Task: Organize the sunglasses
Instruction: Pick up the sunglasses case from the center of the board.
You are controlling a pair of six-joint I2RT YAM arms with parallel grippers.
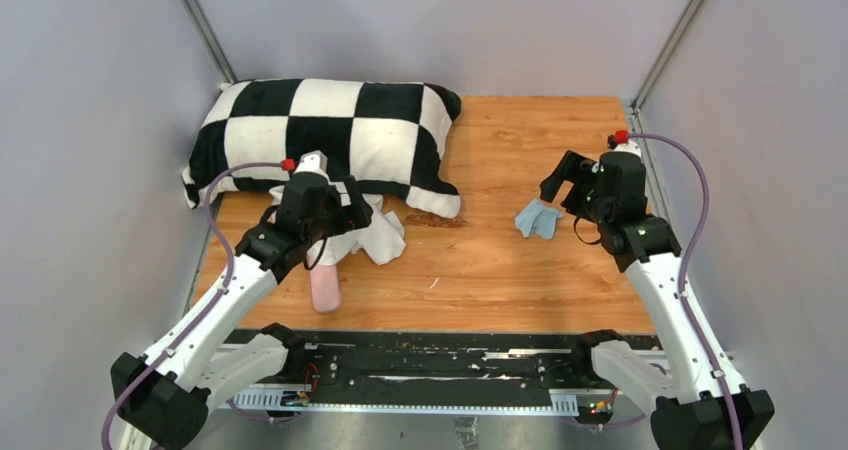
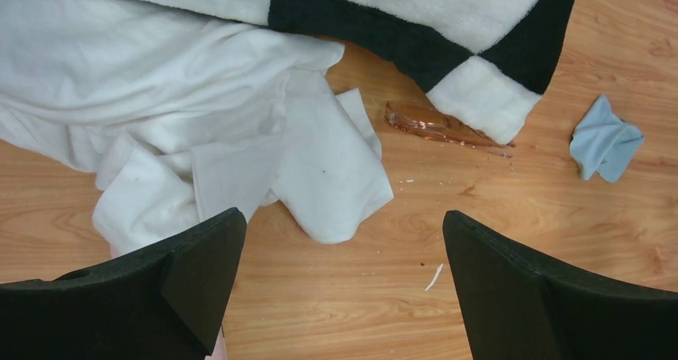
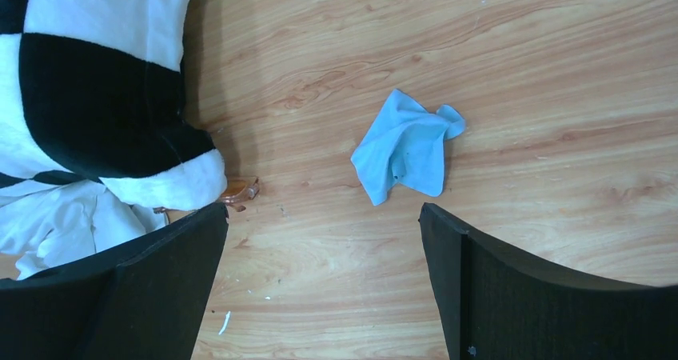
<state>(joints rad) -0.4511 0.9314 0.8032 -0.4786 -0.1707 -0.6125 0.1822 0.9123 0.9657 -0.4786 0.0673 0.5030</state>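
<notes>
Amber sunglasses (image 2: pixel 440 126) peek from under pillow (image 2: pixel 400 32), beyond left claw (image 2: pixel 341 216)

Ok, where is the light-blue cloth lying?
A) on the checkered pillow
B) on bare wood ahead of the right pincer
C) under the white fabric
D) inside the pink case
B: the light-blue cloth lies crumpled on the wooden table, apart from the checkered pillow, ahead of the open right pincer.

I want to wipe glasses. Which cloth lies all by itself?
The small crumpled light-blue cloth, touching nothing else; the bigger white cloth lies against the black-and-white checkered pillow.
</notes>
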